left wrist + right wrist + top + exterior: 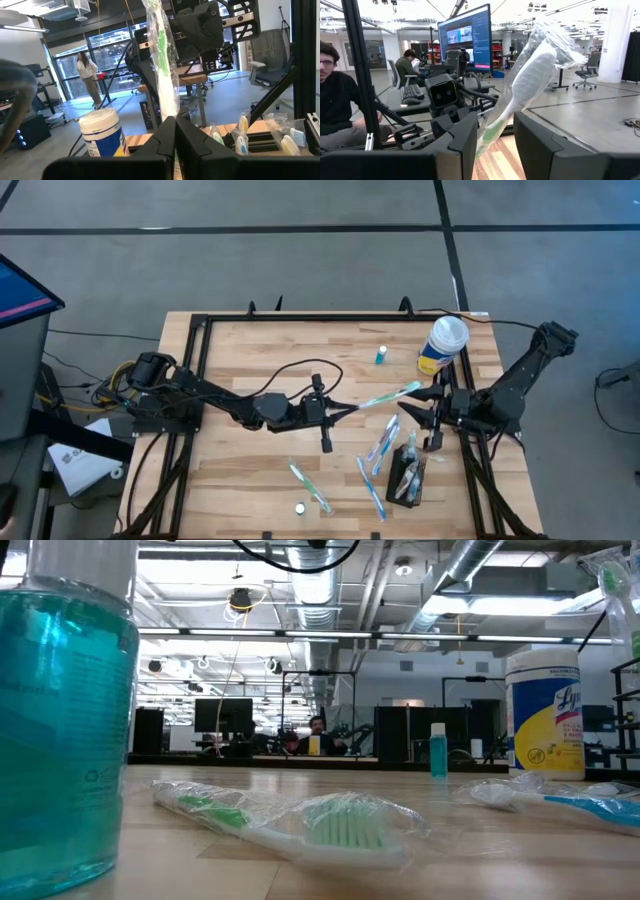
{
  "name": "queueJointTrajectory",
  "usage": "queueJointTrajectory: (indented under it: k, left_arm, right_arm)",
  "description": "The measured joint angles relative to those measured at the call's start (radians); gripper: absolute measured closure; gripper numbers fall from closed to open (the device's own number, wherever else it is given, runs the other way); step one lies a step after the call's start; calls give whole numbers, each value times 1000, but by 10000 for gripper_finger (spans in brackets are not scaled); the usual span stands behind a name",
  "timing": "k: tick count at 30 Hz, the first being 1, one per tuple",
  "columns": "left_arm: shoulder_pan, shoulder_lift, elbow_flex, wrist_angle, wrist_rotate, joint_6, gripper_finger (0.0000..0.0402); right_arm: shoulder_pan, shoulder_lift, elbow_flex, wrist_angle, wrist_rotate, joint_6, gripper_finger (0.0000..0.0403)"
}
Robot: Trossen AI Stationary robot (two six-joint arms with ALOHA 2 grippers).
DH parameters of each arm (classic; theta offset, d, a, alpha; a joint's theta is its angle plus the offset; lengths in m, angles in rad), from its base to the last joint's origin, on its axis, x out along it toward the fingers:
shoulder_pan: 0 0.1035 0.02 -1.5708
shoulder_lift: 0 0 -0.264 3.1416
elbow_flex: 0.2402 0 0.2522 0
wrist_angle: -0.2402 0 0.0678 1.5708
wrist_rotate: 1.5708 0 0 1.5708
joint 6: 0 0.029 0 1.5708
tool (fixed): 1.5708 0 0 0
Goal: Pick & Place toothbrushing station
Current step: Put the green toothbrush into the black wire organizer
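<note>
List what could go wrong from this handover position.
1. The left gripper is shut on one end of the wrapped green toothbrush while the right gripper's fingers stand open around the other end. If the left lets go first, the brush drops.
2. The crinkly wrapper could slip in the grip.
3. The toothbrushing station is already crowded with brushes, so insertion may jam.

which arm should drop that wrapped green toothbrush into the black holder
Right. The left gripper is shut on the toothbrush, whose head lies between the right gripper's open fingers. The black holder sits just below the right arm, so a handover looks shortest.
</note>
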Motion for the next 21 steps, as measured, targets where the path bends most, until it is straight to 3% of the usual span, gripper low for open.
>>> queueJointTrajectory:
  k: [10,18,21]
  left_arm:
    - [0,0,0,1,0,0,402]
    - [2,0,-28,16,-3,-2,402]
    - [9,0,-44,36,-2,-7,402]
  right_arm:
    - [-38,0,0,26,0,0,293]
    - [-40,0,0,34,-11,-32,389]
    - [-33,1,0,30,-10,-45,391]
